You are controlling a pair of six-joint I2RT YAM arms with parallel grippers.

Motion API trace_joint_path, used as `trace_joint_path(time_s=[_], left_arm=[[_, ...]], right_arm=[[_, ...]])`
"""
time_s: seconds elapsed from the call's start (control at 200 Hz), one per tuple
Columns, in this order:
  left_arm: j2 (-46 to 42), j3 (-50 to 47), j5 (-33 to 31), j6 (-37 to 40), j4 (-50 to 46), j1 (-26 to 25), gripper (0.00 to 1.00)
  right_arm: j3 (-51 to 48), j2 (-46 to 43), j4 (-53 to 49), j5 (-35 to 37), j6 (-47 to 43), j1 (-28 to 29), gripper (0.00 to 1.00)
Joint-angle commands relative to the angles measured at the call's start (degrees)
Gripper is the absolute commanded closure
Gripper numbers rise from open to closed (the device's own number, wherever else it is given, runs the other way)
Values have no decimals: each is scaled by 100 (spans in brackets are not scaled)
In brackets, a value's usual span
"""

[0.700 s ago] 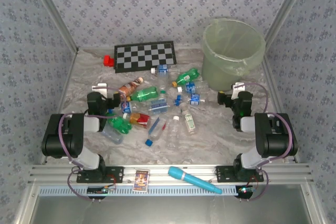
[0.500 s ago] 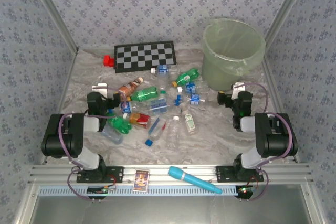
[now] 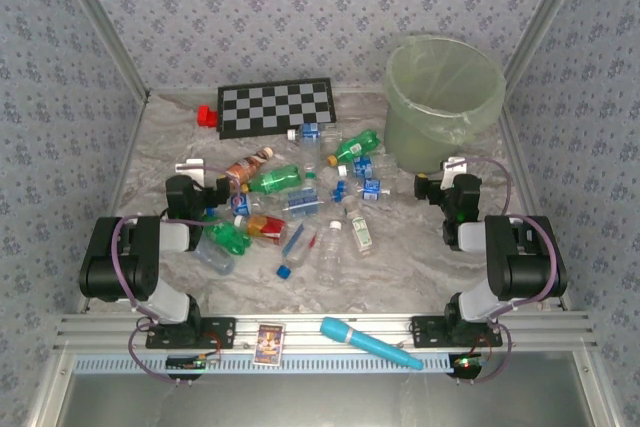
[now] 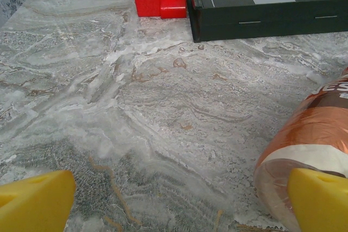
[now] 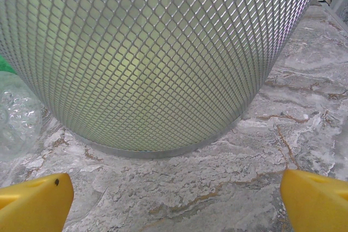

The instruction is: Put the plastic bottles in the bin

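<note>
The left tool is spread and empty, low over the counter, with a brown bottle just beside one finger. The right tool, also spread and empty, faces the bin. No bottle is gripped yet. The next tool to close is likely the right one. There is one bin and roughly a dozen plastic bottles, overlapping and hard to count.

Marbled grey table under scattered plastic bottles, bin, checkerboard, red block.

Pale green bin, black-and-white checkerboard, red block, seemingly brown bottle, turquoise tube
</note>
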Motion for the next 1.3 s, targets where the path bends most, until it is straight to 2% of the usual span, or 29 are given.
trace_joint_path(time_s=[0.0, 0.3, 0.36, 0.465, 0.56, 0.64, 0.715, 0.8, 0.86, 0.915, 1.03, 1.114, 1.184, 1.294], left_arm=[[15, 151, 163, 28, 77, 67, 0], [22, 233, 191, -137, -60, 203, 0], [-156, 457, 74, -208, -591, 225, 0], [-562, 1459, -154, -134, -2777, 227, 0], [-898, 1599, -439, -44, -3108, 223, 0], [-1231, 1672, -871, -291, -3390, 229, 0], [-1505, 2030, -1098, -708, -4163, 230, 0], [-1899, 2629, -1878, -1743, -5422, 236, 0], [-2112, 2927, -2240, -2481, -6161, 232, 0], [-2264, 3073, -2145, -2947, -6550, 240, 0], [-2382, 3292, -1331, -3536, -7121, 239, 0], [-2485, 3187, -968, -3980, -7311, 170, 0], [-2658, 2919, -933, -4163, -7218, -98, 0], [-3005, 2494, -1188, -4206, -6920, -933, 0]], right_arm=[[115, 39, -25, 70, 57, -41, 0], [115, 39, -46, 45, 96, -59, 0], [61, 15, 64, 386, 159, -47, 0], [-394, -187, 738, 990, 242, 68, 0], [-693, -705, 896, 1407, 174, 230, 0], [-690, -1421, 185, 1672, 269, 311, 0], [-499, -2231, -1168, 1812, 879, 295, 0], [-196, -3239, -3034, 1801, 1929, 114, 1], [-70, -3780, -3867, 1659, 2511, -25, 1], [-72, -4282, -4276, 1360, 2833, -168, 0], [-103, -5274, -5169, 1277, 3949, -380, 0], [-224, -5820, -5089, 591, 3893, -518, 0], [-183, -6088, -5076, 295, 3665, -525, 0], [167, -6052, -5557, -84, 3593, -454, 1]])
